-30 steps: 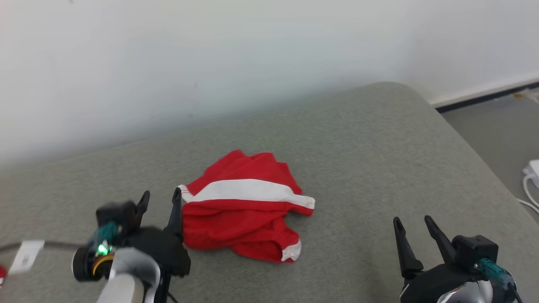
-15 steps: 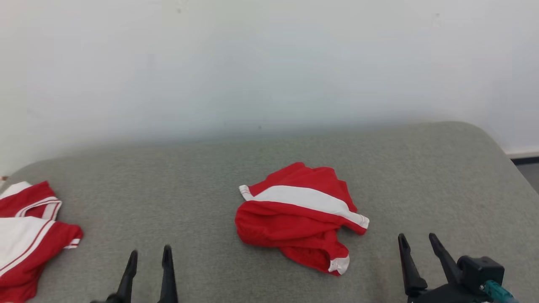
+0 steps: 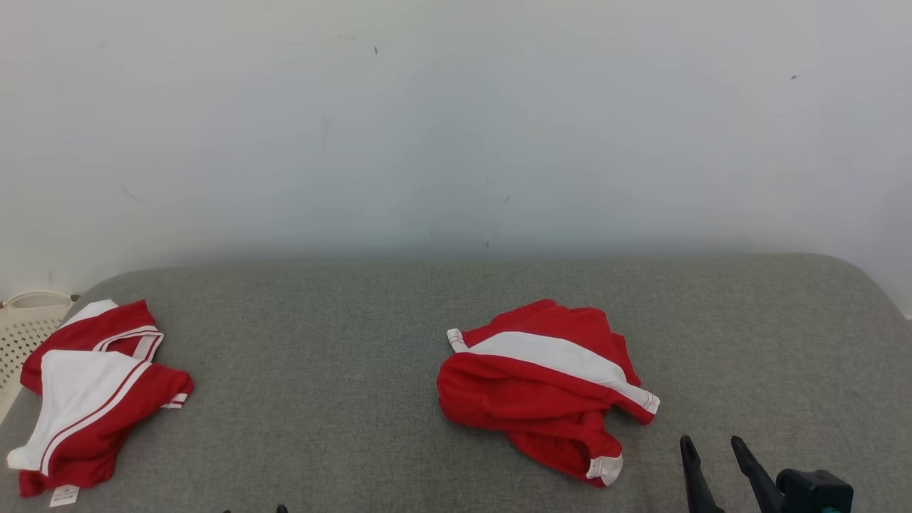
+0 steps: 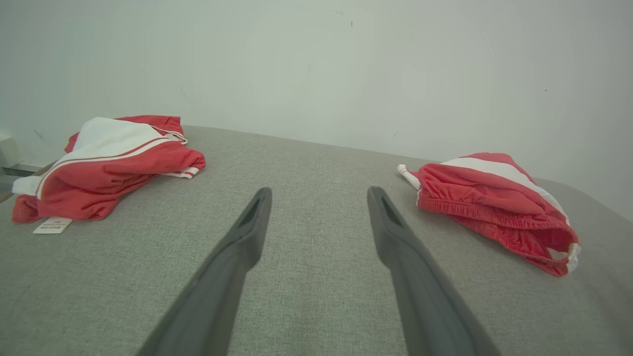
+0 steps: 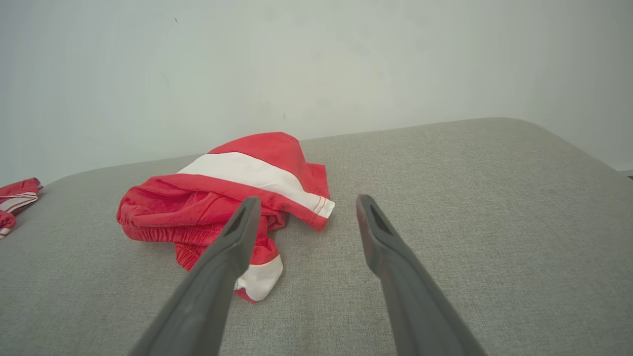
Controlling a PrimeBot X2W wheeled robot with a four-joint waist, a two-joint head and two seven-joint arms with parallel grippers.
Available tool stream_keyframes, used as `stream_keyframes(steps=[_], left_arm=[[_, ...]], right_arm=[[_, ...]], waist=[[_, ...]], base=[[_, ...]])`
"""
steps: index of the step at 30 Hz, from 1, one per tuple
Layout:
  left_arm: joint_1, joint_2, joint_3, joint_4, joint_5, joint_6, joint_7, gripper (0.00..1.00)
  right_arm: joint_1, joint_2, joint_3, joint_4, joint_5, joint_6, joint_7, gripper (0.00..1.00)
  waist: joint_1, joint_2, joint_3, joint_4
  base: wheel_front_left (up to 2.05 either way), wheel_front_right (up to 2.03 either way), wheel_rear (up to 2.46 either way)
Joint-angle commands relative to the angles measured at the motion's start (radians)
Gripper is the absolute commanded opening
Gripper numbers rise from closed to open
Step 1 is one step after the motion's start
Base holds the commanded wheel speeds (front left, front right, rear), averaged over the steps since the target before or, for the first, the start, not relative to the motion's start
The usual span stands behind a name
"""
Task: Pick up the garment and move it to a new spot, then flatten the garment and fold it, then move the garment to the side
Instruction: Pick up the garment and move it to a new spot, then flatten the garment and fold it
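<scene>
The red garment (image 3: pixel 545 388), crumpled, with 1 white band, lies right of centre on the grey padded surface (image 3: pixel 320 342). The left gripper (image 4: pixel 319 190) and right gripper (image 5: pixel 304 200) gape, empty. A white wall (image 3: pixel 456 128) stands behind.

Garment (image 3: pixel 545 392): bright red, one broad white band, white cuff edge with fine red lines.
Other garment (image 3: pixel 92 406): red, white panel, thin red-and-white piping; white tag (image 3: pixel 64 494).
Surface (image 3: pixel 320 399): mid grey, flecked weave.
Wall (image 3: pixel 456 128): off-white, a few dark specks.
Basket (image 3: pixel 21 324): cream, perforated.
Left gripper (image 4: pixel 319 193), right gripper (image 3: pixel 711 443): dark grey fingers.
</scene>
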Motion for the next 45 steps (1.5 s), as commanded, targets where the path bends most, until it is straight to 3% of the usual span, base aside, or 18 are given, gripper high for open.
stream_keyframes(steps=[1, 13, 20, 25, 29, 37, 45], left_arm=[[0.001, 0.000, 0.001, -0.001, 0.004, 0.001, -0.004, 1.00], [0.011, 0.005, 0.016, 0.000, -0.026, -0.036, -0.004, 1.00], [-0.099, -0.033, -0.031, 0.065, -0.124, -0.072, 0.137, 1.00], [-0.267, -0.073, -0.011, 0.181, -0.241, -0.034, 0.214, 1.00], [-0.424, -0.082, -0.026, 0.323, -0.274, -0.009, 0.288, 1.00], [-0.612, -0.032, -0.073, 0.579, -0.233, -0.018, 0.388, 1.00], [-0.687, -0.006, -0.062, 0.707, -0.210, 0.052, 0.392, 1.00]], right_arm=[[0.007, 0.000, -0.005, -0.001, 0.007, 0.003, 0.003, 1.00], [-0.008, 0.000, 0.006, -0.010, -0.003, 0.003, 0.013, 1.00], [-0.023, 0.000, 0.022, -0.025, -0.016, 0.003, 0.027, 1.00], [-0.043, 0.000, 0.045, -0.042, -0.024, 0.003, 0.043, 1.00], [-0.058, -0.001, 0.069, -0.053, -0.030, 0.003, 0.056, 1.00], [-0.086, 0.000, 0.091, -0.061, -0.021, 0.003, 0.049, 1.00], [-0.099, 0.000, 0.091, -0.048, -0.006, 0.003, 0.036, 1.00]], waist=[[0.0001, 0.0000, 0.001, 0.002], [0.0001, 0.0000, 0.005, -0.007], [0.0001, 0.0000, 0.025, -0.063], [0.0001, 0.0000, 0.054, -0.135], [0.0001, 0.0000, 0.093, -0.213], [0.0001, 0.0000, 0.174, -0.357], [0.0001, 0.0000, 0.209, -0.406]], base=[[0.00, 0.00, 0.00], [0.00, 0.00, 0.00], [0.00, 0.00, 0.00], [0.00, 0.00, 0.00], [0.00, 0.00, 0.00], [0.00, 0.00, 0.00], [0.00, 0.00, 0.00]])
